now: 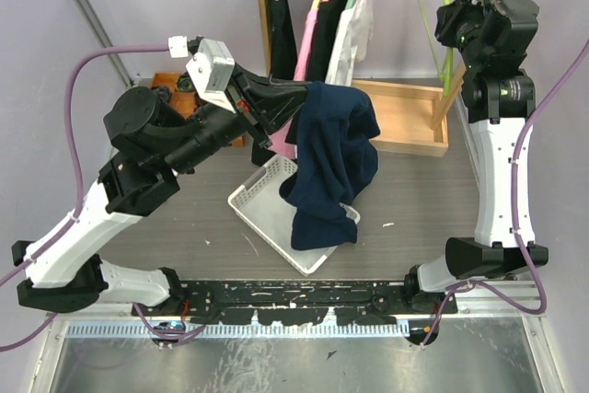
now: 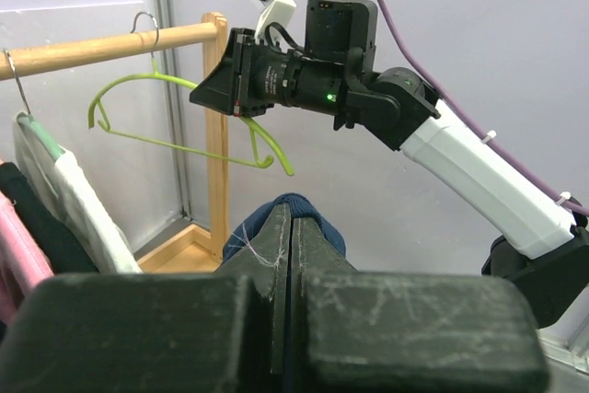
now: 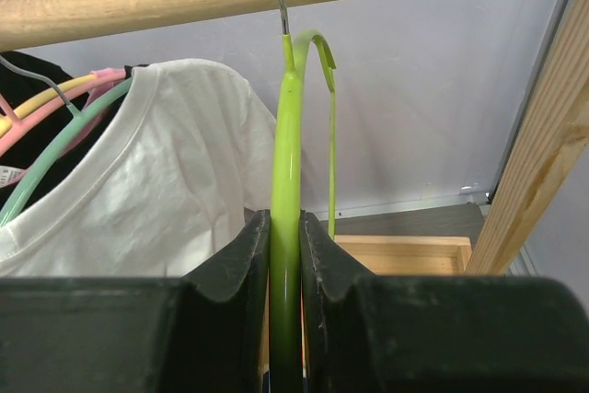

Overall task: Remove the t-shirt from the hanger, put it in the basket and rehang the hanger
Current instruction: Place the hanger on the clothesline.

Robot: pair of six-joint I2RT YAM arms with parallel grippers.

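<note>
T-shirt [image 1: 336, 154] in left gripper [image 2: 291, 227], hem over basket [image 1: 247, 198] rim, hanger [image 3: 287, 163] bare

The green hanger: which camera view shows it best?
The left wrist view: the green hanger shows nearly whole, hooked on the rod. The right wrist view sees it edge-on between shut jaws; the top view shows only part.

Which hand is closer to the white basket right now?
Left. The left hand hangs above the white basket, shut on the navy t-shirt draping onto it. The right hand is off at the wooden rack, shut on the green hanger.
</note>
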